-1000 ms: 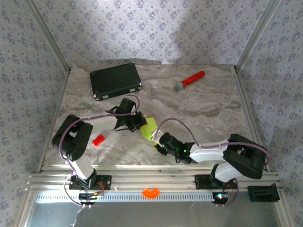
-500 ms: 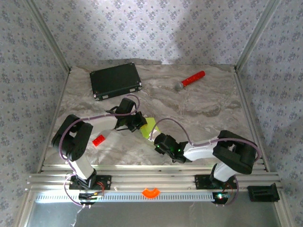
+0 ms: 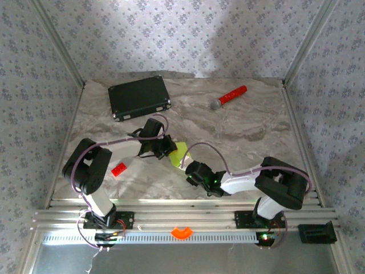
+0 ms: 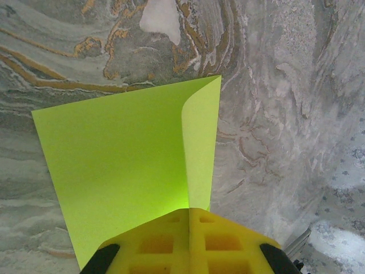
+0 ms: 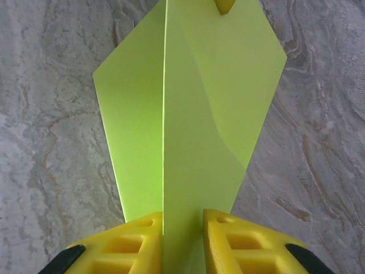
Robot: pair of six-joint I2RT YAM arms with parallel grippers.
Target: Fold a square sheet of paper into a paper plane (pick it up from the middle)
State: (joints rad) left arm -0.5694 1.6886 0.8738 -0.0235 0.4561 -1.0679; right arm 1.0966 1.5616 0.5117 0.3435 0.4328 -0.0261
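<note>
On the grey-veined, marble-look table [image 3: 256, 131], a small red block [image 3: 119, 169] is seen at the left, beside the left arm. A flat, rectangular black case [image 3: 140, 97] is set at the far left. Toward the middle, the left claw [image 3: 167, 147] is clenched on the sheet of paper [image 3: 179, 153]. In the left wrist view its ribbed yellow fingers [image 4: 154, 245] are pressed together over one edge. The paper is thin, smooth and lime yellow-green, bent double along a straight lengthwise crease, with one flap curled over. It is stretched between the two claws, its long axis running diagonally from far left to near right. The right claw [image 3: 188, 168] is placed at the near end. Its fingers [image 5: 125, 245] are set apart with the upright fold between them, and whether the fold is pinched cannot be told. Further right, at the back, a red-handled microphone [image 3: 228, 96] with a grey rounded head is laid.
</note>
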